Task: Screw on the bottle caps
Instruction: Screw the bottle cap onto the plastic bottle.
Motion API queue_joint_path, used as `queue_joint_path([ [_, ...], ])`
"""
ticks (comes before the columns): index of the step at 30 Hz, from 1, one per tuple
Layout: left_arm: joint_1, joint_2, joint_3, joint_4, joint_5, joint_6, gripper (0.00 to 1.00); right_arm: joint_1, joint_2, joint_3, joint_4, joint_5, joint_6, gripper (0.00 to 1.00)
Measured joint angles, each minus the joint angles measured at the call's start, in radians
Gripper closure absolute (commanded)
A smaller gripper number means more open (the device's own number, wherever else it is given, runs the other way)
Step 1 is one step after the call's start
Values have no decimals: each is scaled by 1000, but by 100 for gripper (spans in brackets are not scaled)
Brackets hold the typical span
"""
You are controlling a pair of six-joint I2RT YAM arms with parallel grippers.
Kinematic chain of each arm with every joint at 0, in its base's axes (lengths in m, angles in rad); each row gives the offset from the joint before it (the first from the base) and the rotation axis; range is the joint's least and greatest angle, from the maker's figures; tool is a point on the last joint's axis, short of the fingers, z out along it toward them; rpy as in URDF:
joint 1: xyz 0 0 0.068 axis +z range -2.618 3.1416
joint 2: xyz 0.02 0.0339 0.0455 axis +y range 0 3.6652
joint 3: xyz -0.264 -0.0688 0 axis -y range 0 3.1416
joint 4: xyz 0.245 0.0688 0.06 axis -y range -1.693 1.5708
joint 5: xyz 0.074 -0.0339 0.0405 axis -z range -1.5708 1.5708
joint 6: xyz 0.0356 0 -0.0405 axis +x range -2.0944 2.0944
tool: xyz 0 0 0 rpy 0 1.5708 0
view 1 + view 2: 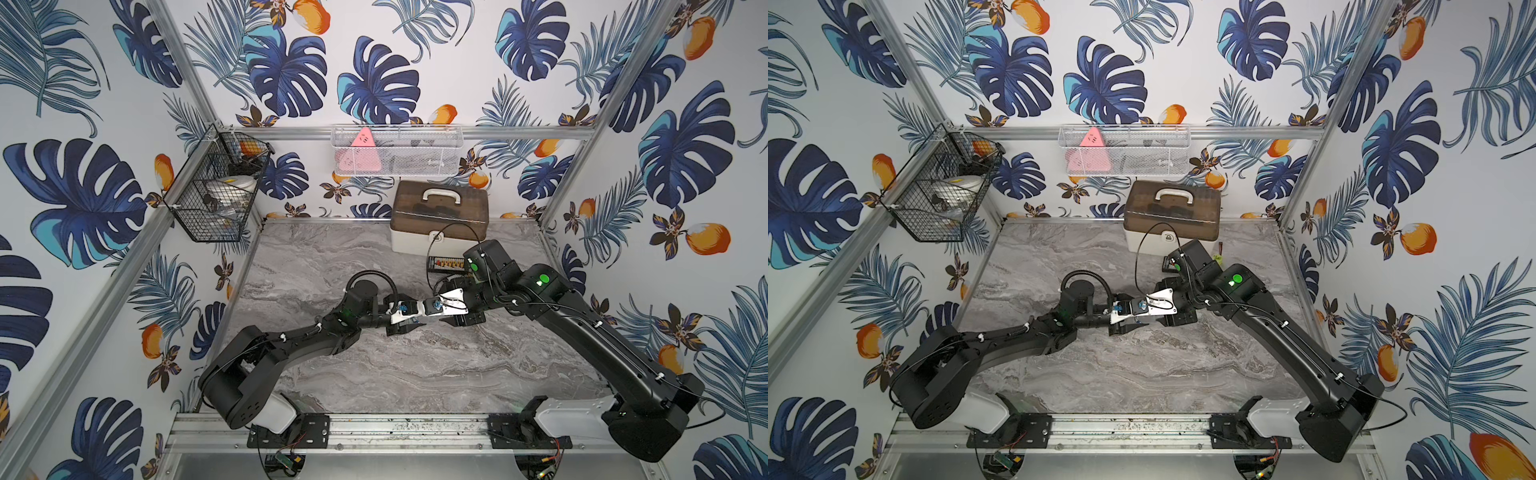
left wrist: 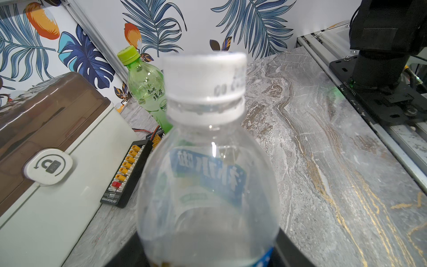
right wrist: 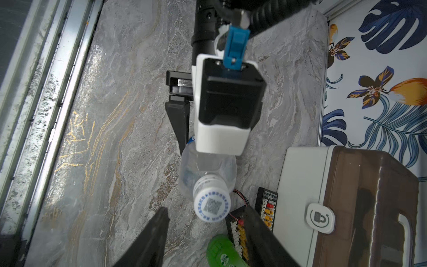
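Both arms reach in low and meet mid-table. Left gripper [image 1: 403,326] is clamped round the clear bottle [image 2: 208,185], white cap [image 2: 204,76] sitting on its neck. Right gripper [image 3: 206,209] straddles that cap, fingers apart, not touching. Green bottle [image 2: 147,90] stands capped beside the box [image 2: 46,138].

Blk arms [image 1: 582,328], wht bases [image 1: 573,415], grn LEDs [image 1: 543,279]

Cap [image 2: 204,76] sits on shorter bottle [image 2: 208,185], before board [image 2: 129,171] and case [image 2: 57,185].
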Motion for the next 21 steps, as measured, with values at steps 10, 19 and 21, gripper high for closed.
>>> queue_joint_path([
  [10,0,0,-2,0,11,0,42,14,31,-8,10,49,-37,54],
  [19,0,-2,-5,0,17,0,42,24,42,-25,19,64,-36,64],
  [21,0,-2,-5,0,16,0,42,27,45,-28,21,68,-33,68],
])
